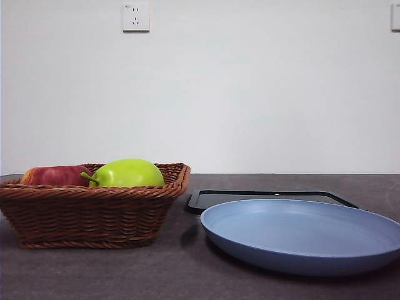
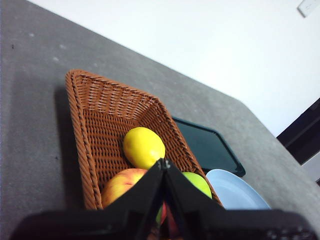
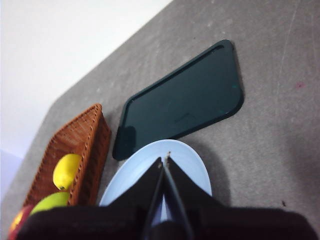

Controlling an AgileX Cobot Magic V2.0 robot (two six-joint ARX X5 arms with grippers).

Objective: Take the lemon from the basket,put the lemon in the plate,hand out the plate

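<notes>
The yellow lemon (image 2: pixel 143 147) lies in the brown wicker basket (image 2: pixel 95 115), beside a red apple (image 2: pixel 122 184) and a green fruit (image 2: pixel 196 182). In the front view the basket (image 1: pixel 94 212) stands at the left and the lemon is hidden behind its wall. The light-blue plate (image 1: pixel 300 234) sits to the right of the basket. My left gripper (image 2: pixel 163 161) is shut and empty, high above the basket. My right gripper (image 3: pixel 165 159) is shut and empty, high above the plate (image 3: pixel 187 160). The lemon also shows in the right wrist view (image 3: pixel 66 171).
A flat black tray (image 1: pixel 269 199) lies behind the plate, also seen from the right wrist (image 3: pixel 182 102). The apple (image 1: pixel 53 175) and green fruit (image 1: pixel 128 173) rise above the basket rim. The dark grey table (image 1: pixel 175 269) ends at a white wall.
</notes>
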